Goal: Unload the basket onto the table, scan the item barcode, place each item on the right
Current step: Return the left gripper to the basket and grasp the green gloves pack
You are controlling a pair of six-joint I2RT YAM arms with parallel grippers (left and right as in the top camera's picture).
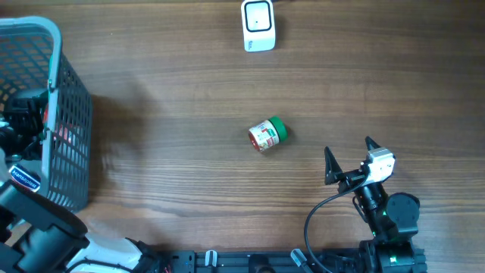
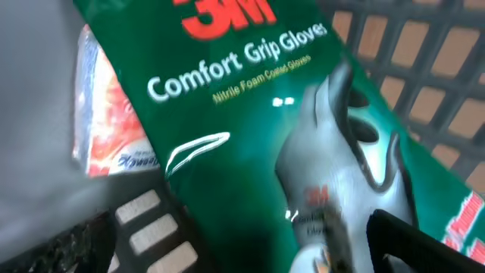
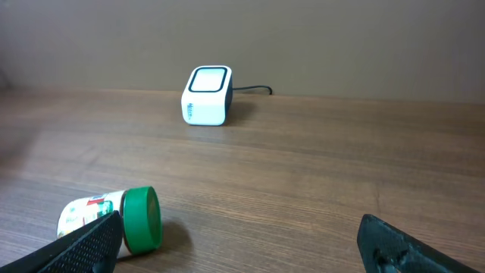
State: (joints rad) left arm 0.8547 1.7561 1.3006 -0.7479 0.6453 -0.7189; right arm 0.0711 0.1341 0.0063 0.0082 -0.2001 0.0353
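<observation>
The grey mesh basket (image 1: 70, 114) fills the left edge of the overhead frame. Inside it lies a green 3M Comfort Grip Gloves packet (image 2: 250, 136), tilted across the left wrist view, and at its upper left a white-and-orange packet (image 2: 106, 129) is partly tucked under it. The left gripper (image 1: 26, 121) reaches down inside the basket walls, just above the gloves packet, with its pincer spread wide and holding nothing.

Above the wooden table (image 1: 174, 91), the right gripper (image 1: 348, 148) hovers at lower right, its pincer also wide and empty. The white scanner (image 1: 258, 25) stands at top centre. The small green-capped jar (image 1: 267, 135) lies on its side mid-frame, between the right gripper and the scanner, touching neither.
</observation>
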